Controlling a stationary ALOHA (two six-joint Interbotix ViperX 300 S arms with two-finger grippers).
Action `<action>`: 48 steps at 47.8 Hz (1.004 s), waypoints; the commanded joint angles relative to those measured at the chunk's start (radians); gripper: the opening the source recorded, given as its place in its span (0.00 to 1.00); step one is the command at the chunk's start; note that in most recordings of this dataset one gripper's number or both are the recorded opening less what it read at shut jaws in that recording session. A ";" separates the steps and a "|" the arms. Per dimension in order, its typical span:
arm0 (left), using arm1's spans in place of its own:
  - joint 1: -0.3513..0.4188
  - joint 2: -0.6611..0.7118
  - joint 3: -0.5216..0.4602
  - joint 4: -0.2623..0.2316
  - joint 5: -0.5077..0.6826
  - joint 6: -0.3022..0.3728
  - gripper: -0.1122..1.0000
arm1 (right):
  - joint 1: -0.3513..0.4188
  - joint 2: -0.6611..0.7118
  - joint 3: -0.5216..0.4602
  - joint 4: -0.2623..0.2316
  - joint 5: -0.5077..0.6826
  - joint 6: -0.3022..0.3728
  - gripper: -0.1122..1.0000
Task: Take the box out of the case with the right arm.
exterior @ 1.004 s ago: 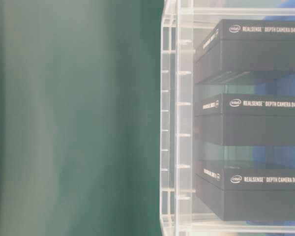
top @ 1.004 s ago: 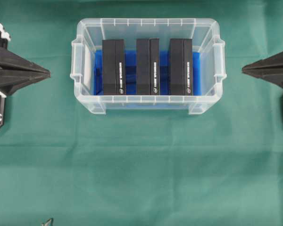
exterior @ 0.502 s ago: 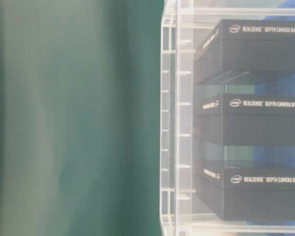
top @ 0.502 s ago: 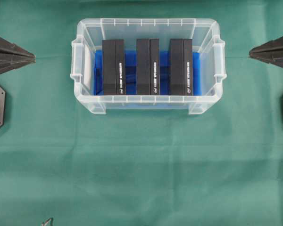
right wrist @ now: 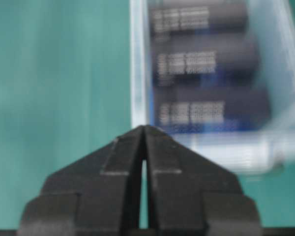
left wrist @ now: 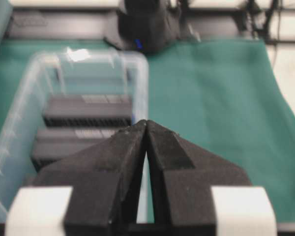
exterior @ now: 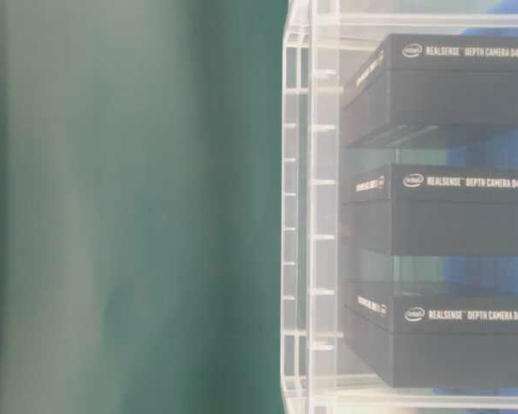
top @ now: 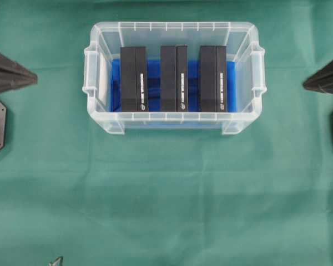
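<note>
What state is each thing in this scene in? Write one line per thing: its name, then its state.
case: uncovered, upright on the green cloth, blue lining on its bottom.
three black boxes: closed, standing side by side inside the case, none held.
left gripper: shut, empty, outside the case.
right gripper: shut, empty, outside the case.

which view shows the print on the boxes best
The table-level view: the white lettering on the boxes reads sharply there. Overhead, all three boxes show, but the print is tiny. The right wrist view blurs it; the left wrist view shows only dim box tops.
</note>
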 commanded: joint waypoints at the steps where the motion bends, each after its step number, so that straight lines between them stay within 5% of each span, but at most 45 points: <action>1: -0.026 0.034 -0.046 -0.003 0.164 -0.044 0.10 | 0.000 0.037 -0.060 -0.003 0.210 0.023 0.10; 8: -0.051 0.091 -0.121 -0.003 0.491 -0.147 0.10 | 0.000 0.095 -0.091 -0.003 0.457 0.055 0.10; 19: -0.060 0.138 -0.210 -0.003 0.758 -0.196 0.10 | 0.000 0.109 -0.097 -0.003 0.505 0.060 0.10; 35: -0.061 0.156 -0.233 -0.003 0.804 -0.192 0.10 | 0.000 0.112 -0.101 -0.003 0.505 0.087 0.10; 42: -0.061 0.156 -0.233 -0.003 0.805 -0.193 0.10 | 0.000 0.123 -0.101 -0.005 0.506 0.252 0.10; 48: -0.060 0.160 -0.233 -0.003 0.805 -0.193 0.10 | 0.000 0.147 -0.101 -0.005 0.509 0.532 0.10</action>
